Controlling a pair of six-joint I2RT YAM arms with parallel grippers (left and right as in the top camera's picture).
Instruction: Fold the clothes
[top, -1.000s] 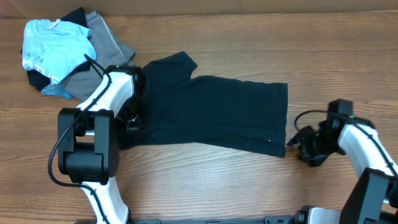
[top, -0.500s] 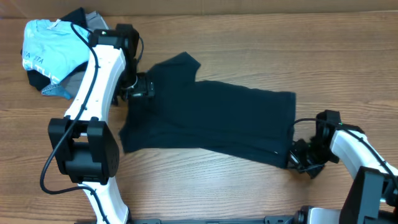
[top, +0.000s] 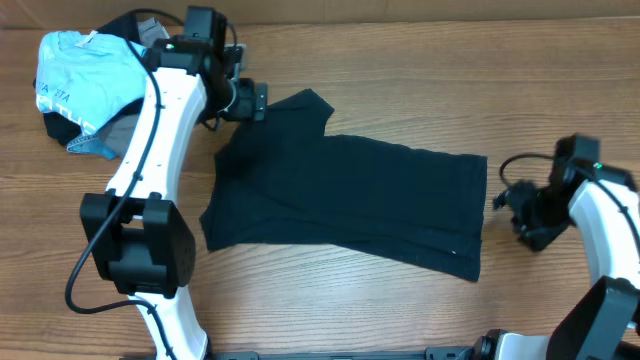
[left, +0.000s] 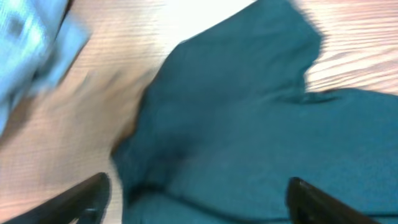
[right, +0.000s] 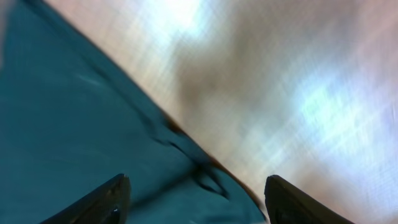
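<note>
The black T-shirt (top: 350, 200) lies spread flat across the middle of the wooden table, with one sleeve pointing to the far side. My left gripper (top: 258, 101) hovers at the shirt's far left edge, by that sleeve. In the left wrist view its fingers (left: 199, 208) are wide apart and open, with dark cloth (left: 249, 112) under them. My right gripper (top: 512, 203) is just off the shirt's right hem, apart from it. In the right wrist view it (right: 199, 205) is open over the hem edge (right: 62, 124) and bare wood.
A pile with a light-blue shirt (top: 85, 75) and a grey garment (top: 125, 132) sits at the far left corner, beside my left arm. The blue cloth also shows in the left wrist view (left: 31, 43). Bare wood (top: 400, 80) surrounds the shirt.
My left gripper moved from the shirt's left side to the far edge by the sleeve. The shirt shifted right and spread. My right gripper left the lower right corner and moved right and away.
</note>
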